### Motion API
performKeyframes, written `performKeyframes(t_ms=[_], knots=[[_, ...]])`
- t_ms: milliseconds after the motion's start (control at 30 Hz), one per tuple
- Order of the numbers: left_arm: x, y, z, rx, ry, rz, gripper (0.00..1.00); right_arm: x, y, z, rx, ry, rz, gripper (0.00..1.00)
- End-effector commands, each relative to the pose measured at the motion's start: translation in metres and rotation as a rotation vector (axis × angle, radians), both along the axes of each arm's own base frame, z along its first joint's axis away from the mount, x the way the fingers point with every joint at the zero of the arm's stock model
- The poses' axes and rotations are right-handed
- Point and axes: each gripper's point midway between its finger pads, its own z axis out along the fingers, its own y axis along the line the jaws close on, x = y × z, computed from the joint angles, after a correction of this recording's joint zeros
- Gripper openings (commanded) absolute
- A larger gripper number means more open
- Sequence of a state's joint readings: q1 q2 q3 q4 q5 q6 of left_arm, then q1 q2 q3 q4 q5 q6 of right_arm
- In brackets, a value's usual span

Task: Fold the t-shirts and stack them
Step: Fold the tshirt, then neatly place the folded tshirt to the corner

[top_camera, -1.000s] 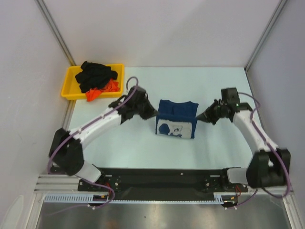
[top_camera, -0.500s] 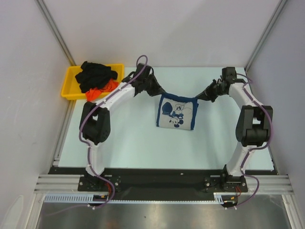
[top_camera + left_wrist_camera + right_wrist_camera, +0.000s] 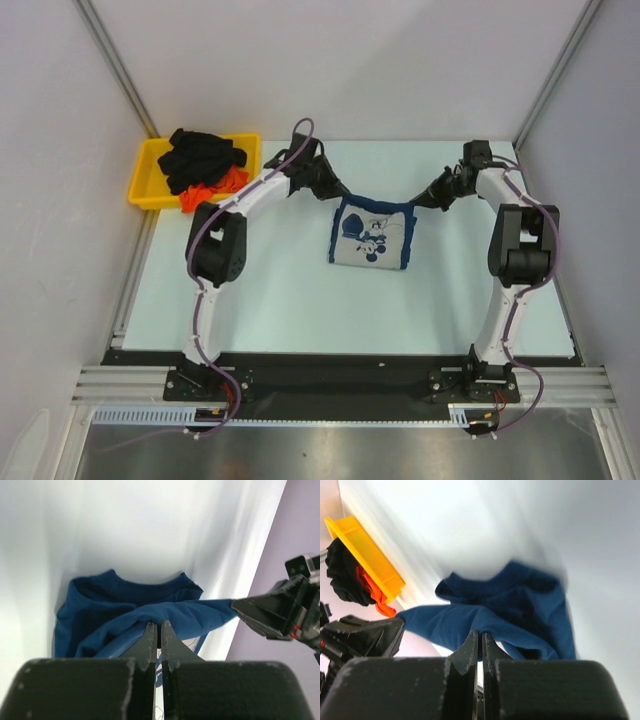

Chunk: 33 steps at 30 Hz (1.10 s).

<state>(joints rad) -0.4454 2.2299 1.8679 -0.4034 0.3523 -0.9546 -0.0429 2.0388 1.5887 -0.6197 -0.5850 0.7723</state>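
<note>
Fingers are pinched shut on both arms: left fingers point(image 3: 151, 637) and right fingers point(image 3: 473, 645) each grip a top corner of the navy t-shirt point(image 3: 372, 237). You've just pulled it from mid-bench toward the far edge, stretched between them, print up. My read is that you're finishing a fold, laying the held edge over the rest of the shirt. The other shirts point(image 3: 205, 160) sit in the yellow tray point(image 3: 143, 172) at the far-left corner.

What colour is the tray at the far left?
The tray is yellow, clearest in the top view.

Table point(image 3: 280, 300), pale surface: yellow tray point(image 3: 146, 176) at far-left corner; navy shirt point(image 3: 372, 236) right of tray, its top edge raised.
</note>
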Motion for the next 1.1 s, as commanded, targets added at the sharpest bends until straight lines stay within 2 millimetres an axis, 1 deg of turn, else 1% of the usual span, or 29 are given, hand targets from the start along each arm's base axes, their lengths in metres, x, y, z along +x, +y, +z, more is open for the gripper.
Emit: performKeyframes(t_ms=[0,33,67,100,133,167,200,233,267,300,333,367,400,433,467,500,533,567,600,633,700,733,767,800,900,933,1000,1033,1067], knots=[[0.026,0.008,0.023,-0.008,-0.109,0.000,0.00,0.030,-0.004,-0.001,0.029,-0.065,0.029,0.04],[0.030,0.011,0.015,-0.005,-0.101,0.008,0.04,0.029,-0.006,-0.022,0.023,-0.016,0.050,0.13],[0.035,0.010,0.021,-0.024,-0.106,0.000,0.11,0.045,-0.012,-0.008,-0.006,-0.057,0.052,0.22],[0.034,0.016,0.013,-0.004,-0.063,0.001,0.29,0.043,-0.022,-0.020,-0.060,-0.018,0.048,0.34],[0.035,0.017,0.010,0.012,-0.052,-0.010,0.32,0.048,-0.029,-0.015,-0.093,-0.038,0.048,0.39],[0.041,0.019,0.015,0.044,-0.092,-0.040,0.37,0.050,-0.036,-0.013,-0.125,-0.055,0.059,0.42],[0.042,0.024,0.016,0.084,-0.102,-0.040,0.42,0.055,-0.041,-0.002,-0.147,-0.079,0.054,0.45],[0.036,0.029,0.015,0.115,-0.091,-0.054,0.52,0.051,-0.050,-0.003,-0.189,-0.057,0.043,0.53],[0.033,0.031,0.018,0.131,-0.099,-0.069,0.59,0.048,-0.053,0.008,-0.226,-0.075,0.052,0.58],[0.029,0.036,0.033,0.162,-0.149,-0.093,0.63,0.044,-0.054,0.013,-0.268,-0.094,0.085,0.62],[0.024,0.039,0.038,0.193,-0.167,-0.108,0.66,0.038,-0.057,0.015,-0.311,-0.092,0.096,0.70],[0.015,0.048,0.036,0.246,-0.186,-0.138,0.68,0.032,-0.051,0.027,-0.332,-0.120,0.121,0.74],[0.009,0.058,0.059,0.275,-0.226,-0.122,0.68,0.019,-0.048,0.019,-0.342,-0.105,0.160,0.76],[0.003,0.064,0.072,0.282,-0.257,-0.120,0.68,0.013,-0.044,0.016,-0.342,-0.114,0.179,0.79],[-0.008,0.073,0.064,0.313,-0.252,-0.133,0.68,0.006,-0.038,0.024,-0.345,-0.142,0.197,0.80],[-0.018,0.078,0.103,0.300,-0.337,-0.128,0.70,0.004,-0.033,0.024,-0.338,-0.177,0.228,0.81],[-0.029,0.080,0.110,0.302,-0.355,-0.145,0.70,-0.012,-0.027,0.007,-0.326,-0.145,0.253,0.82],[-0.042,0.086,0.102,0.324,-0.340,-0.169,0.70,-0.016,-0.020,0.013,-0.327,-0.177,0.268,0.82],[-0.060,0.093,0.124,0.317,-0.365,-0.171,0.70,-0.017,-0.015,0.009,-0.308,-0.206,0.285,0.82],[-0.079,0.096,0.109,0.310,-0.324,-0.203,0.70,-0.025,-0.013,0.001,-0.297,-0.195,0.301,0.83],[-0.103,0.101,0.116,0.288,-0.344,-0.211,0.70,-0.028,0.003,-0.004,-0.310,-0.216,0.342,0.83],[-0.122,0.107,0.142,0.259,-0.408,-0.209,0.70,-0.029,0.006,-0.006,-0.303,-0.207,0.343,0.84],[-0.138,0.113,0.122,0.271,-0.373,-0.222,0.70,-0.030,0.010,-0.008,-0.292,-0.204,0.348,0.84],[-0.150,0.119,0.121,0.278,-0.365,-0.224,0.70,-0.029,0.015,-0.011,-0.293,-0.202,0.357,0.84],[-0.193,0.141,0.127,0.303,-0.390,-0.237,0.70,-0.021,0.019,-0.018,-0.336,-0.191,0.369,0.84],[-0.202,0.145,0.125,0.305,-0.382,-0.239,0.70,-0.022,0.018,-0.025,-0.344,-0.171,0.369,0.84],[-0.215,0.154,0.127,0.313,-0.386,-0.225,0.70,-0.017,0.020,-0.027,-0.369,-0.173,0.386,0.84],[-0.222,0.157,0.124,0.316,-0.381,-0.223,0.70,-0.018,0.021,-0.038,-0.390,-0.149,0.402,0.84],[-0.229,0.161,0.132,0.311,-0.406,-0.213,0.70,-0.017,0.019,-0.041,-0.413,-0.141,0.417,0.84]])
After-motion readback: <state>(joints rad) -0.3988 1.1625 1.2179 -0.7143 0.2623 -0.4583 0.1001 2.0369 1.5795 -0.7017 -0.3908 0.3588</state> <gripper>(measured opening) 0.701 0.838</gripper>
